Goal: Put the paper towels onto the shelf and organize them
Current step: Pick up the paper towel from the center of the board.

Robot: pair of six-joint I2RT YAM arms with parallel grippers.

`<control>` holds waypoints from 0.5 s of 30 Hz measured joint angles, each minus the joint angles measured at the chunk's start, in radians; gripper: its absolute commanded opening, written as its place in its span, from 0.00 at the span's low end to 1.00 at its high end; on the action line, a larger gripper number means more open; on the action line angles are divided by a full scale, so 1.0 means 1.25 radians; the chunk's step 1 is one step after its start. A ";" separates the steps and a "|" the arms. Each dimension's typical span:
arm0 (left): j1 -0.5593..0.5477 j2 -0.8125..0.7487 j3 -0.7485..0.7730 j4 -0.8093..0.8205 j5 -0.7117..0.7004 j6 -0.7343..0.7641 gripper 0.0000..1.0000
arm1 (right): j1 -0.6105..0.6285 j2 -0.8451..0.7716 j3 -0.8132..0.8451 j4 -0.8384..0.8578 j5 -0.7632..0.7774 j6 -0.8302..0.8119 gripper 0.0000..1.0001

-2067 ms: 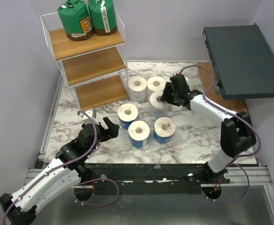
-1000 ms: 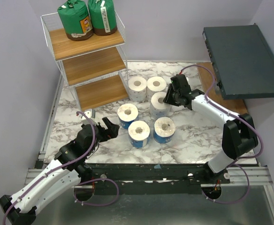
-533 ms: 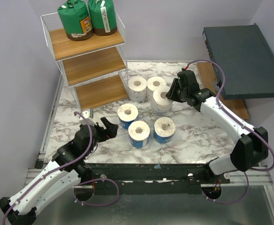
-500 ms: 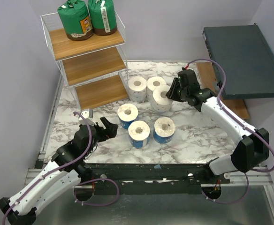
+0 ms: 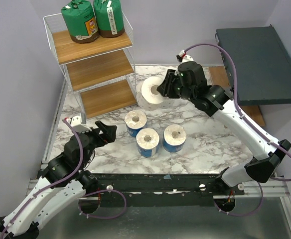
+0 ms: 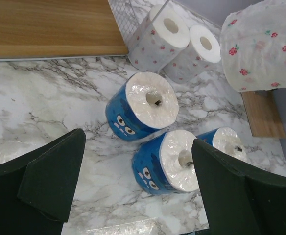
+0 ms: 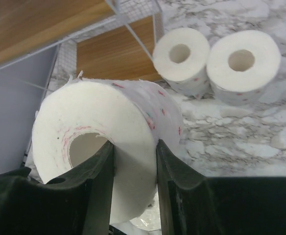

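Observation:
My right gripper (image 5: 164, 88) is shut on a white paper towel roll (image 5: 152, 91): one finger is in its core and one on the outside (image 7: 133, 147). It holds the roll in the air, just right of the shelf (image 5: 93, 69). Two more white rolls (image 7: 180, 58) (image 7: 243, 61) stand on the table below, hidden in the top view. Three blue-wrapped rolls (image 5: 135, 122) (image 5: 148, 141) (image 5: 174, 137) stand mid-table. Two green-wrapped rolls (image 5: 79, 21) (image 5: 108, 16) stand on the shelf's top board. My left gripper (image 5: 105, 130) is open and empty, left of the blue rolls (image 6: 138, 139).
A dark grey flat box (image 5: 260, 57) sits raised at the back right, over a wooden strip (image 5: 216, 75). The shelf's middle (image 5: 99, 68) and bottom boards (image 5: 108, 97) are bare. Purple walls close the back and left.
My right gripper has lifted the white roll off the table and carried it left and up toward the shelf. My left arm has drawn back a little to the left.

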 measured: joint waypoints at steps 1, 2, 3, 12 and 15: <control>0.000 -0.005 0.007 -0.005 -0.009 0.005 0.94 | 0.014 0.012 0.024 -0.001 0.000 -0.002 0.36; 0.000 -0.014 0.017 -0.012 -0.024 0.012 0.94 | 0.025 0.024 0.045 -0.002 -0.001 -0.003 0.36; 0.000 -0.019 0.022 -0.015 -0.031 0.016 0.94 | 0.032 0.037 0.065 -0.002 -0.001 -0.004 0.36; 0.000 -0.080 0.034 -0.029 -0.099 0.041 0.93 | 0.059 0.173 0.201 -0.030 -0.003 -0.003 0.36; 0.000 -0.096 0.034 -0.029 -0.115 0.045 0.93 | 0.077 0.206 0.225 -0.030 -0.007 -0.002 0.36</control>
